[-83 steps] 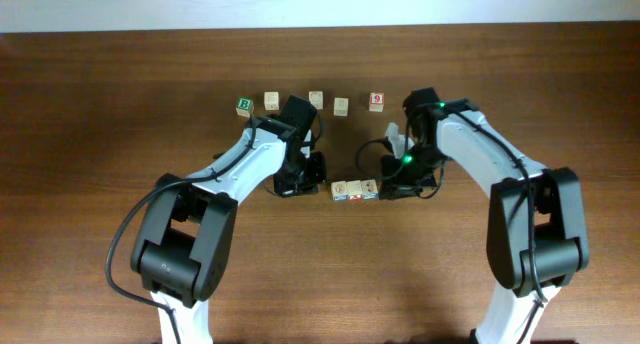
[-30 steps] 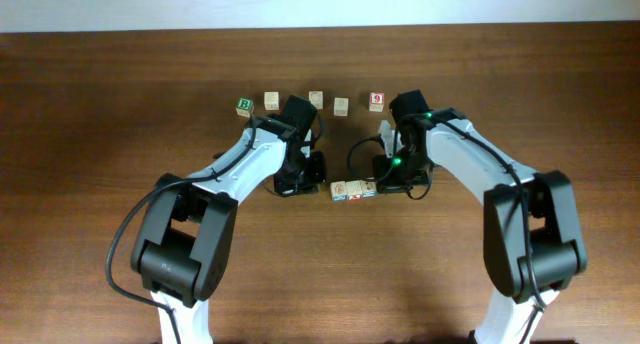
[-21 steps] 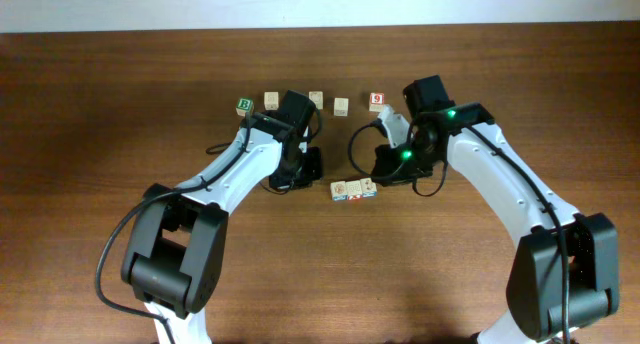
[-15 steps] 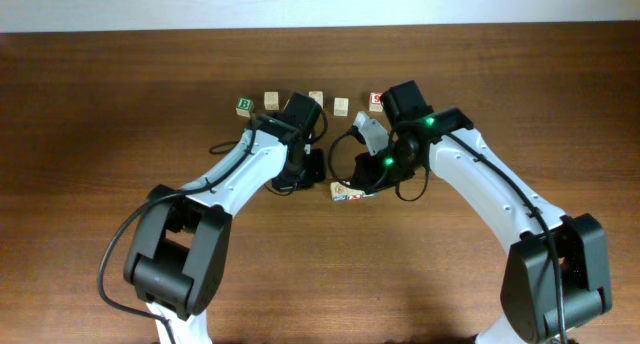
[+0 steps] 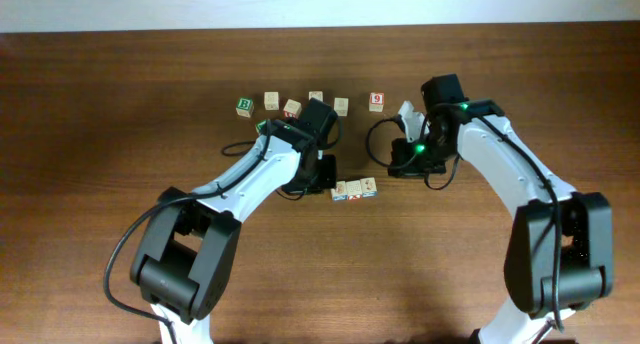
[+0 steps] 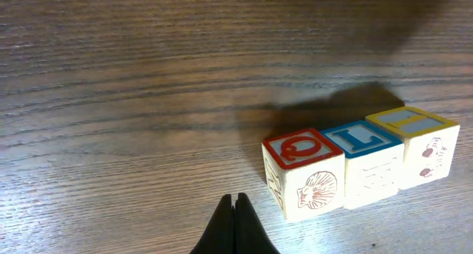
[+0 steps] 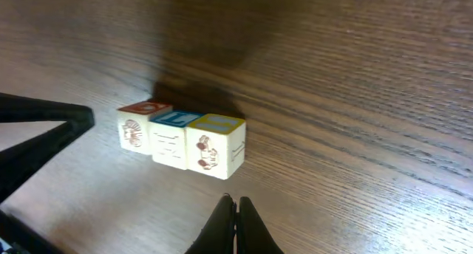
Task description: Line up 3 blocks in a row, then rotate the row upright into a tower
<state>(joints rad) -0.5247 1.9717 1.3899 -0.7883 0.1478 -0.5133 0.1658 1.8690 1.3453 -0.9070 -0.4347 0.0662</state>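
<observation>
Left pincer [image 6: 235, 208] pressed together, empty, near the row's left end. Three blocks [image 5: 355, 189] touching in a row mid-desk [image 5: 120, 134]: red Q [image 6: 303, 165], blue L [image 6: 366, 162], yellow-backed cube [image 6: 417, 147]. Right pincer [image 7: 235, 210] likewise together, empty, near the yellow end.

The Q block [image 6: 303, 173] has a red back side and a red shell drawing. The L block [image 6: 367, 162] is blue-backed and the end block [image 6: 417, 147] yellow-backed. The table [image 6: 148, 99] is dark brown woodgrain.
</observation>
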